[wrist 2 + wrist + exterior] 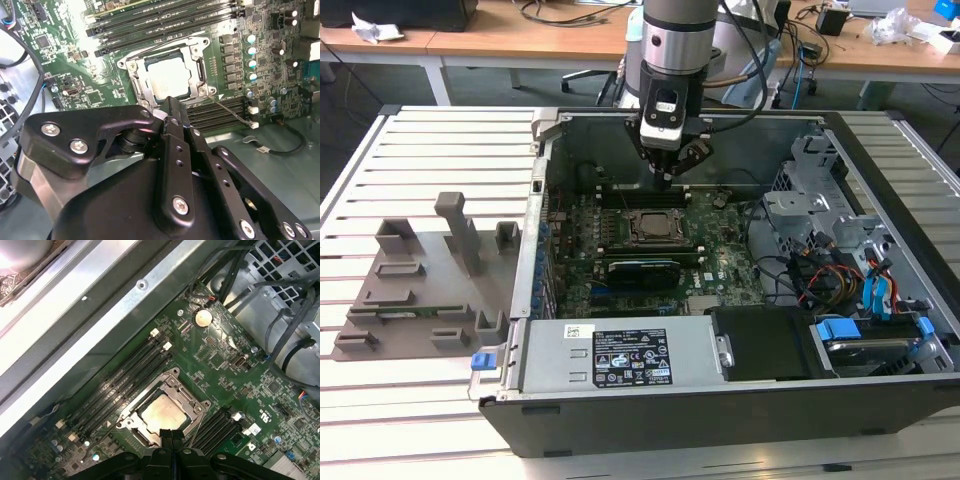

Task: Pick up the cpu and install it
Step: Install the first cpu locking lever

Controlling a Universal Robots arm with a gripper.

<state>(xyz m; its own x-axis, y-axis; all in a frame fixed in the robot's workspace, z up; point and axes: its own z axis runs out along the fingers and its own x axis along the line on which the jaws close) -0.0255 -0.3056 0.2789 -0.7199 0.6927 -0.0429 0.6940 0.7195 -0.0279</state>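
The cpu (167,80) lies flat inside the socket (134,75), its pale metal top facing up and the dark frame surrounding it on all sides; in the first wrist view it shows as a tan-silver square (162,412) within that same frame (192,400), and in the exterior view it sits at the middle of the board (655,228). The gripper (672,172) hangs above the socket, clear of it and empty, its two black fingers pressed together with nothing between them; in both wrist views the closed tips (169,107) (170,434) overlap the socket's edge. Rows of black memory slots (165,25) run along two opposite sides of the socket on the green motherboard (225,355). A long black card (642,270) lies just beside the socket. A coin battery (202,317) sits farther off on the board. The open case (535,200) encloses the socket, with a labelled power unit (620,352) along its wall. Well outside it, toward the exterior view's left of the socket, a grey fixture (420,280) rests on the slatted counter (420,140).
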